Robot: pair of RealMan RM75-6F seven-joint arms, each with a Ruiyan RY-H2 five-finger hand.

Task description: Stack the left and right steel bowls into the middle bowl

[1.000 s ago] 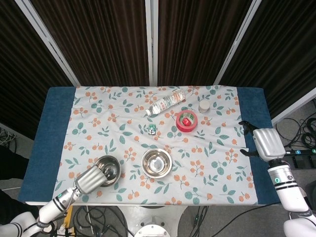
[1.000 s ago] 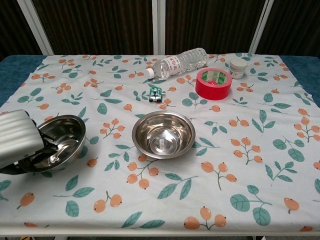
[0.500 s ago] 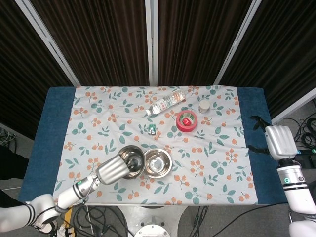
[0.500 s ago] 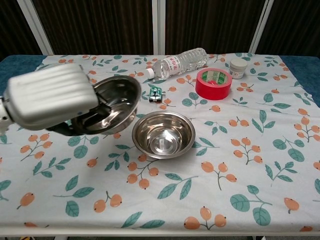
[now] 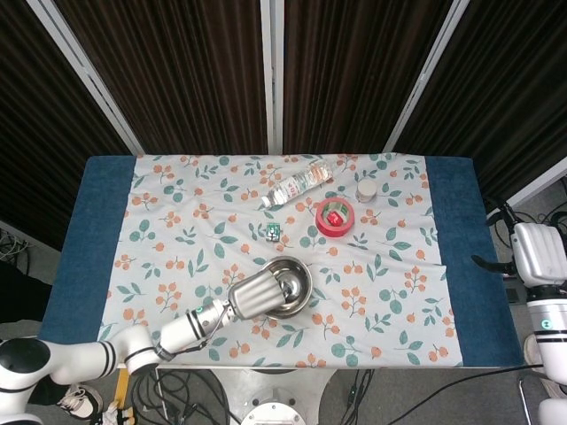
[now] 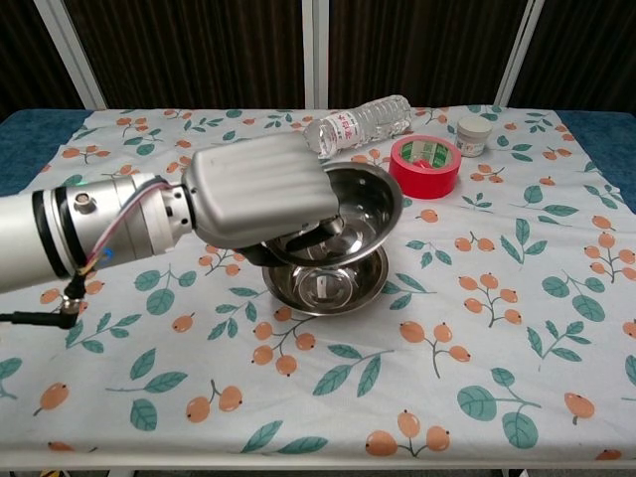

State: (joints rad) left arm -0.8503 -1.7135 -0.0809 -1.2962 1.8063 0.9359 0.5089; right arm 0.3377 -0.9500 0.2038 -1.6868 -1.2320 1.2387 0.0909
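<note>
Your left hand (image 6: 260, 194) holds a steel bowl (image 6: 348, 214) by its near rim, fingers curled over the edge and into the bowl, thumb side hidden beneath. The held bowl hangs tilted, its open face turned up and back toward the left, directly above the middle bowl (image 6: 328, 288), which sits on the flowered cloth near the front centre of the table (image 5: 93, 239). The two bowls look close, but whether they touch cannot be told.

To finish this step well, level the held bowl before you lower it, so its base drops square into the middle bowl rather than catching a rim. Keep it centred; steel on steel slides easily, and a tilted release could send it skating off or push the lower bowl across the cloth. Open the fingers only once the bowl is seated, then lift straight up.

Your right hand (image 5: 534, 252) hangs beyond the right edge of the table, holding nothing; how its fingers lie cannot be made out.

Counted: two steel bowls in view, one plastic water bottle (image 6: 356, 123) lying on its side, one red tape roll (image 6: 424, 165), one small white jar (image 6: 473, 135), one small green and white object (image 6: 311, 186).
</note>
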